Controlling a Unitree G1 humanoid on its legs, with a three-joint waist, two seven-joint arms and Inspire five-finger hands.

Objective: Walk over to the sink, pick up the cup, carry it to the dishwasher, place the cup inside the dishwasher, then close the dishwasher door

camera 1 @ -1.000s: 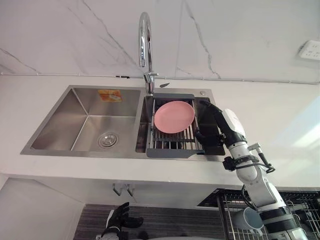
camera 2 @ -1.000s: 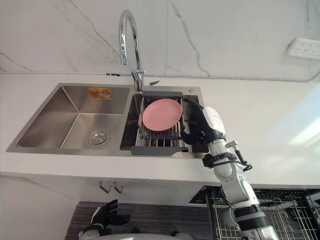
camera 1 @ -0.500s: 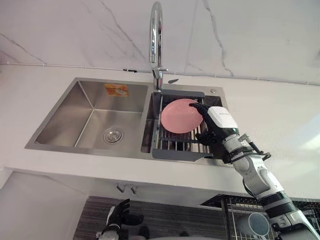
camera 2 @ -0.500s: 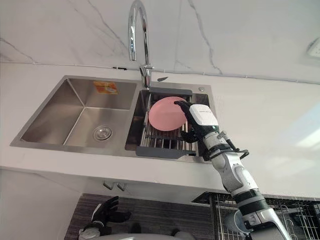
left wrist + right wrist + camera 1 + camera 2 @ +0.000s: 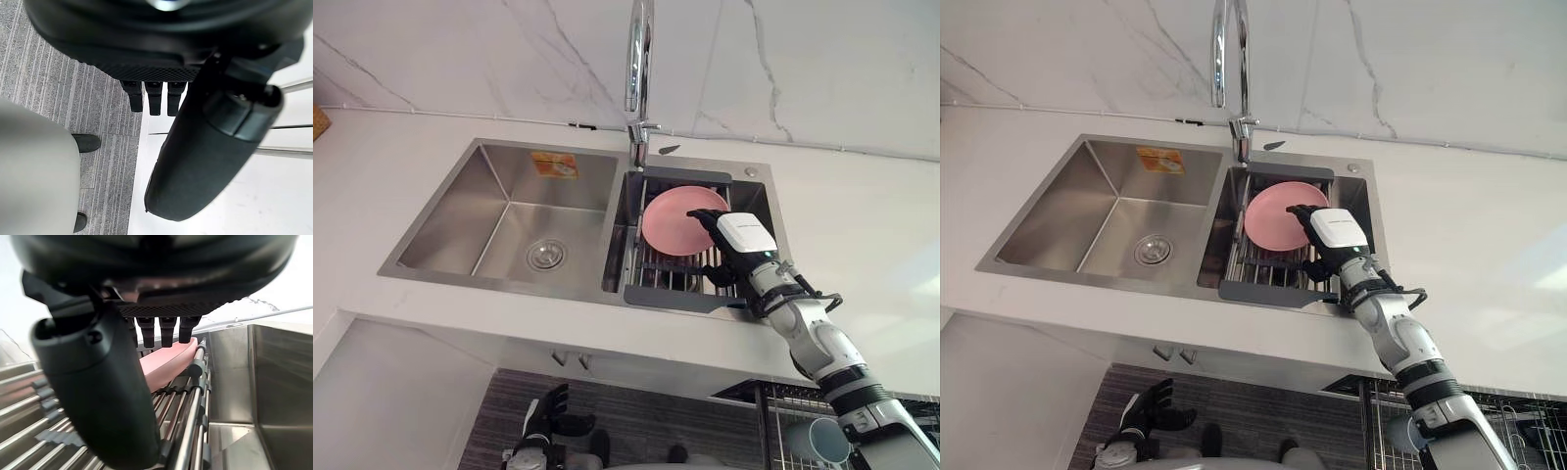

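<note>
Left eye view shows me my right hand [image 5: 740, 238] with fingers straight and holding nothing, over the drying rack [image 5: 677, 284] in the sink's [image 5: 509, 211] right basin, just beside the pink plate [image 5: 674, 220]; contact I cannot tell; left hand [image 5: 546, 419] hangs relaxed in front of the cabinet; the cup [image 5: 826, 440] lies in the dishwasher rack [image 5: 766, 431] below the counter.

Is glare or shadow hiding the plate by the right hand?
Left eye view: no; the plate is evenly lit, the right hand covering its right edge; highlights sit on the faucet. Right wrist view: the thumb blocks much of the rack; the plate shows past the fingers.
</note>
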